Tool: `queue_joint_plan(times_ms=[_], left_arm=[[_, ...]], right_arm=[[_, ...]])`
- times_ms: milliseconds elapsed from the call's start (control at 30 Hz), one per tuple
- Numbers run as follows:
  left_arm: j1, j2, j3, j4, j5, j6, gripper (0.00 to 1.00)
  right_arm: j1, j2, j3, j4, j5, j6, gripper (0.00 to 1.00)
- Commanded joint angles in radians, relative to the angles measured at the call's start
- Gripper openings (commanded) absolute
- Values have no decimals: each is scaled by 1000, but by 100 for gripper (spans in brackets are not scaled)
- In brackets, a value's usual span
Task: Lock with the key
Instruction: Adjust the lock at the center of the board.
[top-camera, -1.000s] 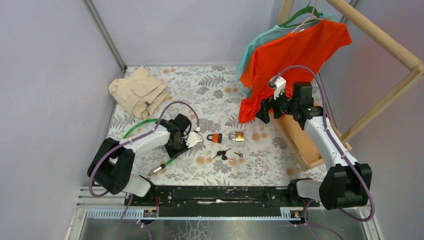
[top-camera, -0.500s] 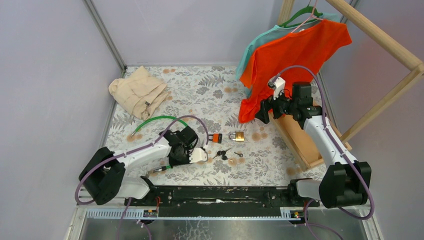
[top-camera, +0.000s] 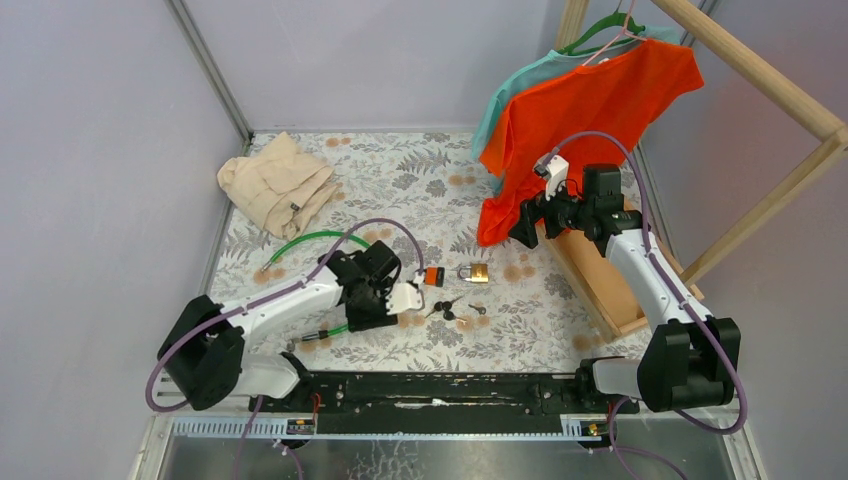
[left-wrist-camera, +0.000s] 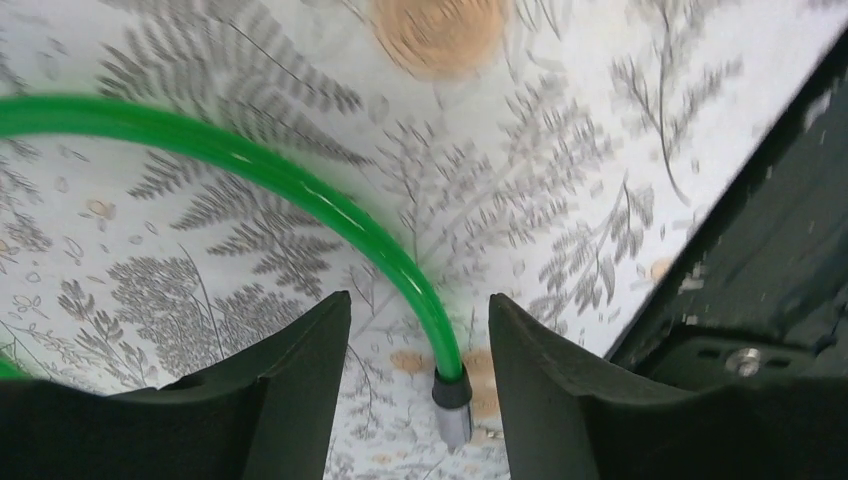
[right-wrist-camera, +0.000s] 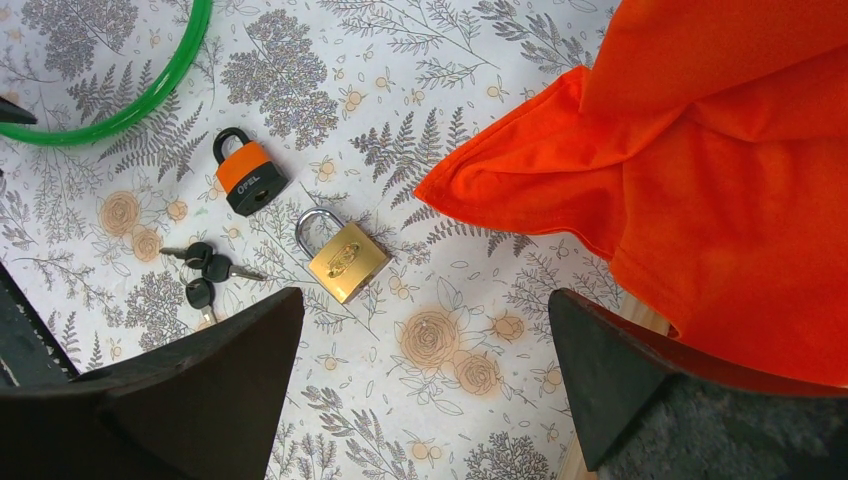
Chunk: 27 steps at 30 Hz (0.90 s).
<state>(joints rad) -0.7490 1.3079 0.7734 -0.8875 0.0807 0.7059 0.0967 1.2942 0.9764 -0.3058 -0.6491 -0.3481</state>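
Observation:
An orange-and-black padlock (top-camera: 432, 276) and a brass padlock (top-camera: 475, 272) lie side by side on the floral table, with a bunch of black-headed keys (top-camera: 447, 308) just in front of them. The right wrist view also shows the orange padlock (right-wrist-camera: 248, 178), brass padlock (right-wrist-camera: 345, 257) and keys (right-wrist-camera: 205, 270). My left gripper (top-camera: 352, 312) is open, low over the table left of the keys. A green cable (left-wrist-camera: 300, 180) runs loose between its fingers (left-wrist-camera: 420, 330), its metal tip (left-wrist-camera: 452, 410) pointing left along the near rail. My right gripper (top-camera: 522, 228) is open and empty (right-wrist-camera: 425, 340), high beside the orange shirt.
An orange shirt (top-camera: 580, 120) and a teal one hang from a wooden rack at the right, above its wooden base (top-camera: 600, 280). A beige cloth (top-camera: 278, 182) lies crumpled at the back left. The green cable (top-camera: 310, 238) arcs left of the padlocks. The black rail runs along the near edge.
My left arm moved only a little, and the green cable shifted slightly with it. The right arm has hardly moved.

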Motion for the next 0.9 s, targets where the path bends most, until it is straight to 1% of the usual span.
queue_joint_plan(times_ms=[0, 133, 267, 333, 400, 500, 567, 667, 767, 867], left_arm=[[34, 78, 58, 132, 57, -169, 62], [99, 162, 102, 183, 51, -253, 63], [136, 221, 136, 192, 66, -286, 63], [139, 237, 142, 192, 88, -286, 62], [139, 251, 143, 191, 102, -279, 58], [138, 267, 134, 193, 109, -262, 49], [138, 275, 127, 191, 104, -253, 42], [138, 277, 121, 169, 98, -225, 27], [129, 258, 112, 127, 81, -169, 16], [86, 216, 76, 66, 53, -70, 12]], right_arm=[[-6, 1, 5, 9, -32, -10, 99], [-6, 2, 4, 8, -34, -11, 99], [-7, 9, 4, 8, -38, -9, 99], [-6, 14, 6, 5, -41, -9, 99], [-7, 17, 6, 4, -43, -10, 99], [-6, 22, 6, 5, -43, -9, 99], [-7, 25, 7, 3, -43, -10, 99], [-6, 31, 7, 2, -43, -10, 99], [-7, 36, 8, 2, -47, -9, 99], [-7, 43, 7, 2, -50, -9, 99]])
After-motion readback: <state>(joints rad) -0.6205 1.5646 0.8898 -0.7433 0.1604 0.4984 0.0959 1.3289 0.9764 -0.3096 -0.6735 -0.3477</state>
